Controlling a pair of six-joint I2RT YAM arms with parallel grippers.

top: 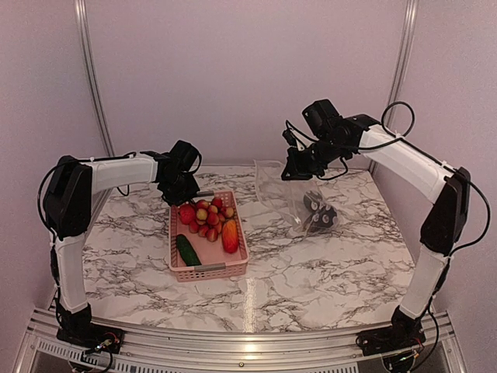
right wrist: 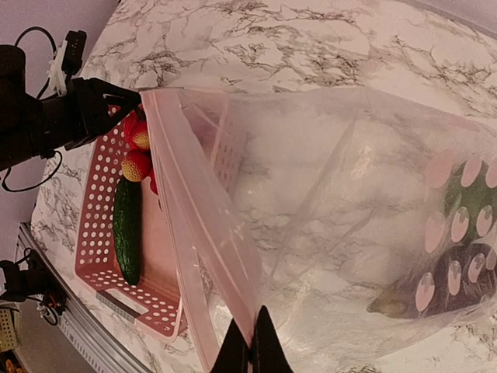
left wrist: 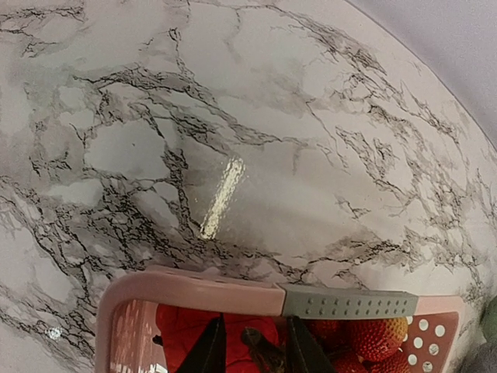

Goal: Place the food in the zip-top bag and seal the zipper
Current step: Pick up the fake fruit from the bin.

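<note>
Partly apart, the left jaws are held low over the far end of the pink basket (left wrist: 194,294), just inside its rim by the grey grip strip (left wrist: 345,303). A small dark piece is seen between them, above a red tomato (left wrist: 180,332); whether it is pinched cannot be told. The right jaws are pressed together on the zipper (right wrist: 182,179), the pale strip along the mouth of the zip-top bag (right wrist: 349,194). By that edge the bag is held up off the counter (top: 326,264), with its mouth turned towards the basket and hanging open. The bag's lower end is rested on the counter, to the right of the basket and apart from it. Dark green and purple pieces (top: 318,214) are seen inside the bag at that low end. Most of the food is left in the basket: a cluster of small red and tan balls (top: 210,217) at the far end, an orange-red fruit (top: 230,235) along the right wall, and a dark green cucumber (top: 187,250) near the left wall.
</note>
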